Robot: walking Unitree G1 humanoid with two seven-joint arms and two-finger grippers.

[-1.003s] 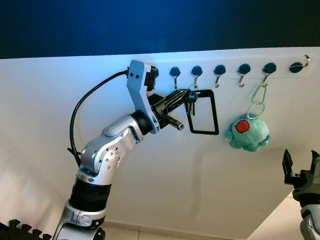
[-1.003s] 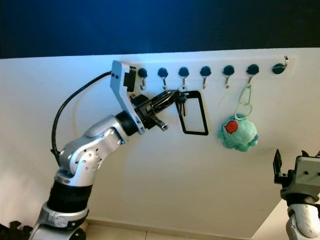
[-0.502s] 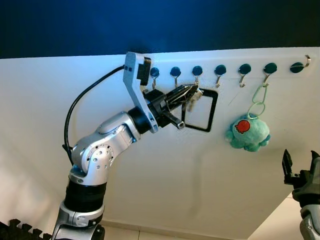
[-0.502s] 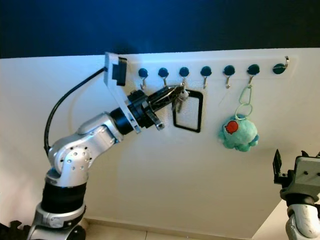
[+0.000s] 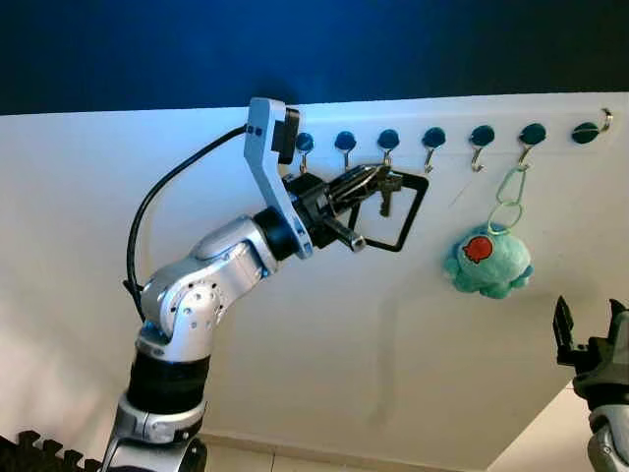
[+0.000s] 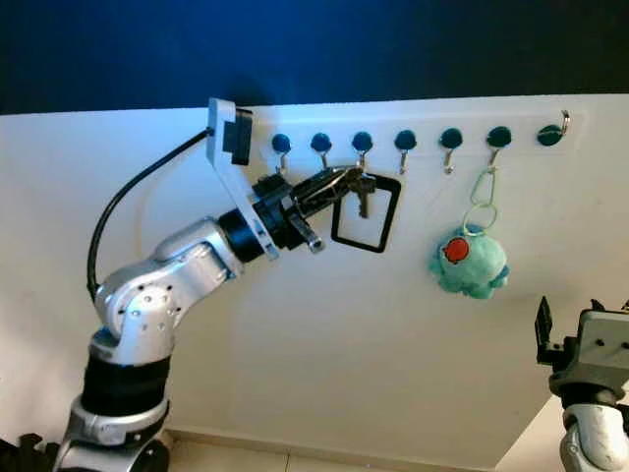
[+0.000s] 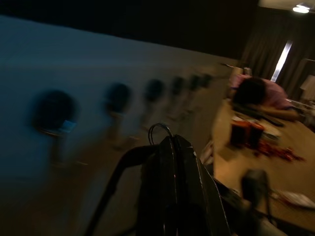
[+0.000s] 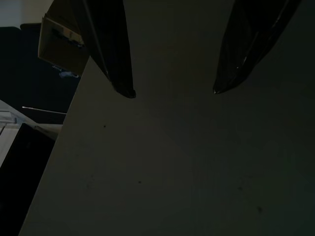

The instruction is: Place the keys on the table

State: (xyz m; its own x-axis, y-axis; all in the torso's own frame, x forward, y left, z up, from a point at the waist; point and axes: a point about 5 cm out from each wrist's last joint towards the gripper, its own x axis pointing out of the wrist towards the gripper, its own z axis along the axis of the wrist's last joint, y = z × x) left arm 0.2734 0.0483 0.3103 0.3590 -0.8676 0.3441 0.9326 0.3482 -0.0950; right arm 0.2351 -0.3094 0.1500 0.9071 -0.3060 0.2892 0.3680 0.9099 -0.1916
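Note:
The keys (image 5: 386,193) are a small metal bunch with a black strap loop (image 5: 406,212), just below the third blue hook (image 5: 387,140) on the white wall. My left gripper (image 5: 371,181) is raised to the hook row and shut on the keys, and the strap swings out tilted beneath it. I cannot tell whether the key ring (image 7: 160,129) still touches the hook. My right gripper (image 5: 590,328) hangs low at the right, open, above a pale table top (image 8: 162,167).
A row of blue-headed hooks (image 5: 480,138) runs along the wall. A teal plush octopus (image 5: 488,262) hangs from one on a green clip. The table's corner (image 5: 555,442) shows at the lower right. A person (image 7: 256,93) leans on a far table.
My left gripper has raised the keys a little. The strap loop, which hung straight down, now sits higher and tilted. The right arm has not moved.

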